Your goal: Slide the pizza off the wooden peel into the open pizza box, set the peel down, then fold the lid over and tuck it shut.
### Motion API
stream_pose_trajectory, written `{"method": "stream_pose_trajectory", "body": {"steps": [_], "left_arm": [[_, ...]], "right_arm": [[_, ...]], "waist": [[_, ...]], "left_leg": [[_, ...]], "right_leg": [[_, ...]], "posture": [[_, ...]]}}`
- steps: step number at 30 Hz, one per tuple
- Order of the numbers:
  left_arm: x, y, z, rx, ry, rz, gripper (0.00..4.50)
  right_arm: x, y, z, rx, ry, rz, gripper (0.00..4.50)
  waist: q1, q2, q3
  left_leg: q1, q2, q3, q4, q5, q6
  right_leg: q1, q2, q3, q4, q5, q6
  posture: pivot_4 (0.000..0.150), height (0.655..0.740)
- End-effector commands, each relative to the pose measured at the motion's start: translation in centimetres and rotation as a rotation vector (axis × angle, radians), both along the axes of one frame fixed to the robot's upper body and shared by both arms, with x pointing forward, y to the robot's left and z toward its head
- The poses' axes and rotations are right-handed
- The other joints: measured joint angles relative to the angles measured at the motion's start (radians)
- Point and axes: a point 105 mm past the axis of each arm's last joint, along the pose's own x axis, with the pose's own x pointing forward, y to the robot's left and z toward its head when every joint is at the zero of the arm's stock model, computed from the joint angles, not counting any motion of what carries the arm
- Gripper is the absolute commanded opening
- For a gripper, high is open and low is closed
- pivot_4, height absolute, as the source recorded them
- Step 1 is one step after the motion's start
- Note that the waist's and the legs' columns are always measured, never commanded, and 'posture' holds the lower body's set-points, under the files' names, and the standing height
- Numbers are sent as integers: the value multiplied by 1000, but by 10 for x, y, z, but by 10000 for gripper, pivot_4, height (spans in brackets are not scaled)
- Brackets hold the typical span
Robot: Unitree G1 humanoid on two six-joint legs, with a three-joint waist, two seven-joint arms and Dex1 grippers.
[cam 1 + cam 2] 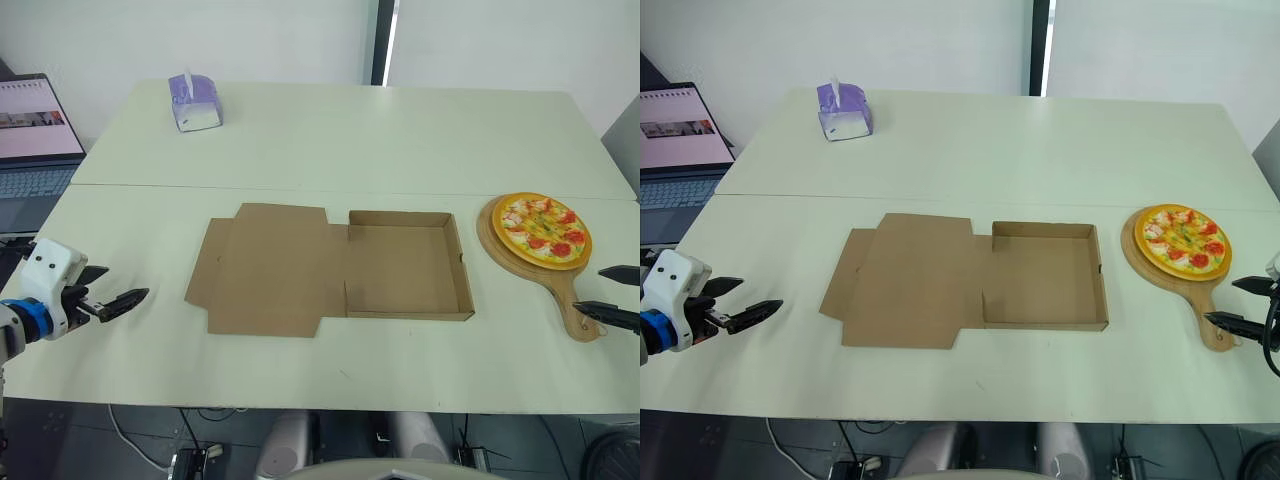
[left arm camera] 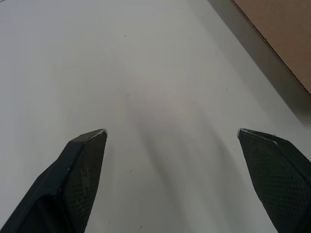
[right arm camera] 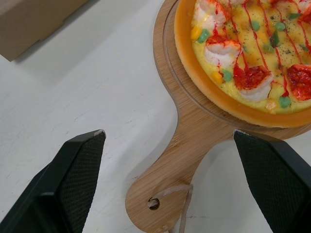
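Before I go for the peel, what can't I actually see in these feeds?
Laptop: head views, cut by the picture edge.
Right gripper: wrist past the left eye view's edge.
Pizza: right wrist view, far half cut off.
Pizza box lid: left wrist view, a sliver, rest beyond the edge.

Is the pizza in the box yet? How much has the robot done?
Nothing is finished yet. The round topped pizza sits on the wooden peel, right of the empty brown cardboard box, whose lid lies flat open. Right now the open right gripper hovers at the peel's handle; the left gripper is open over the white table. Left: slide, set down, fold, tuck.
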Motion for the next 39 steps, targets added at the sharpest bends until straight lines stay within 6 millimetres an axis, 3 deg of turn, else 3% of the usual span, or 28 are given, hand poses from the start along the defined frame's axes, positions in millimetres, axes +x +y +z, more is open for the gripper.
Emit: {"method": "stream_pose_trajectory", "body": {"steps": [1,6,11,16,20,27,32,37,39], "left_arm": [[4,-5,12,-3,-11,-48,44646],[6,-15,17,-121,-1,-87,44646],[7,-19,23,-131,-31,-102,44646],[18,-33,46,-132,-273,-164,44646],[20,-42,44,-160,-263,-177,44646],[5,-77,45,-225,-148,-393,44646],[1,-123,48,-222,-111,-578,44646],[0,-185,62,-220,-149,-827,44646],[-5,-204,64,-202,-147,-928,44646]], "right_arm": [[0,2,9,-10,-39,7,45000],[1,0,9,-36,-63,3,45000],[6,0,13,-22,-103,-17,45000],[9,7,15,-3,-114,-1,45000],[11,10,19,20,-135,-5,45000],[13,12,30,73,-186,-36,45000],[9,13,31,72,-218,-58,45000],[-4,11,29,43,-220,-91,45000],[-12,10,20,31,-165,-131,45000]], "waist": [[0,0,0],[1,0,0],[-1,0,0],[0,0,0],[0,0,0],[0,0,0],[2,0,0],[15,0,0],[18,0,0]], "left_leg": [[0,0,0,0,0,0],[0,0,0,0,0,0],[0,0,0,0,1,-3],[0,0,0,0,2,-3],[0,0,0,0,2,-3],[0,0,0,0,2,-3],[0,0,0,0,2,-3],[0,0,0,1,2,-3],[0,0,0,2,2,-3]], "right_leg": [[0,0,0,0,0,0],[0,0,0,0,0,0],[0,0,0,0,0,0],[0,0,0,0,0,0],[0,0,0,0,0,0],[0,0,0,0,0,0],[1,0,0,0,0,0],[1,0,0,0,0,0],[1,1,0,0,0,0]], "posture": [[1500,7251],[1500,7251],[1500,7251],[1500,7251],[1500,7251],[1500,7251],[1500,7251],[1500,7251],[1500,7251]]}}
